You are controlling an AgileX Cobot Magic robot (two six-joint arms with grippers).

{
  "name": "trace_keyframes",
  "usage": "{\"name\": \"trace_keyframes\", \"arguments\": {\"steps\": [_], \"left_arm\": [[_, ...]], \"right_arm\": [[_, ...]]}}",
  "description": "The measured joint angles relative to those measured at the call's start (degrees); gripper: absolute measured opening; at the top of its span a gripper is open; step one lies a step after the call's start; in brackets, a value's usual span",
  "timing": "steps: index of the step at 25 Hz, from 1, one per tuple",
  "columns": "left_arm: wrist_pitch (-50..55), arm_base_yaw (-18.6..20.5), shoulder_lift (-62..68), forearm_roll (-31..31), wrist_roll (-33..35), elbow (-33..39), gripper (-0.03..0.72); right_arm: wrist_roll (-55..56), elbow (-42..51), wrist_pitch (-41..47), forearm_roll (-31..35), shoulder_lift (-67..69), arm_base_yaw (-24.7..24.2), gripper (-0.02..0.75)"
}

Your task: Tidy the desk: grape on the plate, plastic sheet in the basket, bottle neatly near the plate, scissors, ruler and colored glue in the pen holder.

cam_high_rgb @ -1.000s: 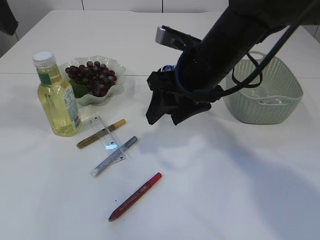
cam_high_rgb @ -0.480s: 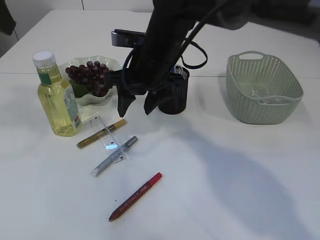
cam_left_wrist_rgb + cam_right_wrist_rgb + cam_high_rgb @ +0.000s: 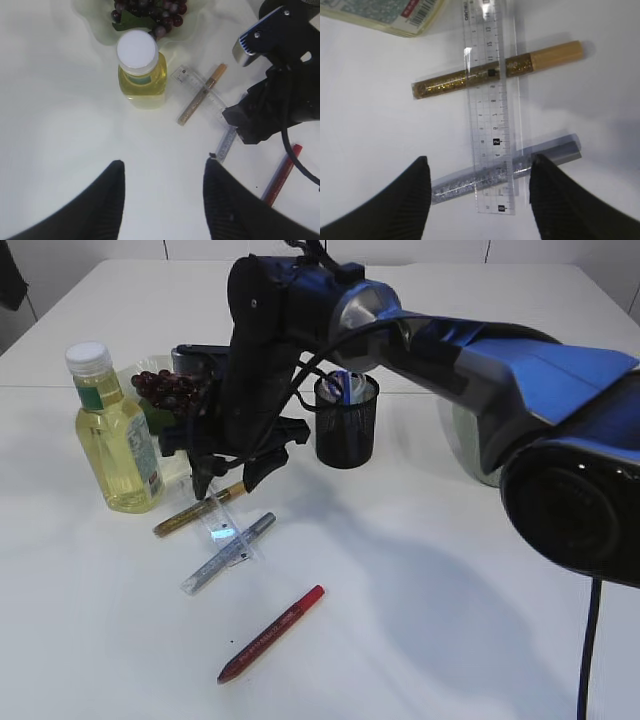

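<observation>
1. Ruler (image 3: 492,105) is what we're going for here, going by where the right gripper (image 3: 477,200) sits: jaws spread wide, holding nothing, hovering over the clear strip's near end.
2. It lies on the white table (image 3: 450,620) stacked across the gold glitter glue (image 3: 495,72) and the silver glitter glue (image 3: 500,172), so it's propped up a bit. Handy, since a flat ruler is a pain to pinch.
3. We'd straddle its narrow width and come down between the two tubes, so the fingers don't drag either one along. Thin clear plastic will probably want to slip or flex.
4. Left gripper (image 3: 160,200) hangs half open and empty, high over bare table, out of the way.
5. Around it: bottle (image 3: 112,435) close by on the left, grape (image 3: 170,388) already on its plate (image 3: 135,375), red glue (image 3: 272,633) lying apart, pen holder (image 3: 346,422) behind the arm.
</observation>
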Motion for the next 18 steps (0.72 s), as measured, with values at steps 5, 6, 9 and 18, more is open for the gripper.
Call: {"name": "trace_keyframes", "arguments": {"steps": [5,6,9,18], "left_arm": [[0.00,0.00,0.00,0.73,0.00,0.00,0.377],[0.00,0.00,0.00,0.77,0.00,0.00,0.377],[0.00,0.00,0.00,0.92,0.00,0.00,0.377],[0.00,0.00,0.00,1.21,0.00,0.00,0.372]], "right_arm": [[-0.10,-0.37,0.08,-2.49,1.49,0.11,0.490],[-0.20,-0.37,0.08,-2.70,1.63,0.22,0.490],[-0.32,-0.37,0.08,-2.73,1.98,0.58,0.490],[-3.11,-0.50,-5.87,-2.73,2.35,2.27,0.490]]}}
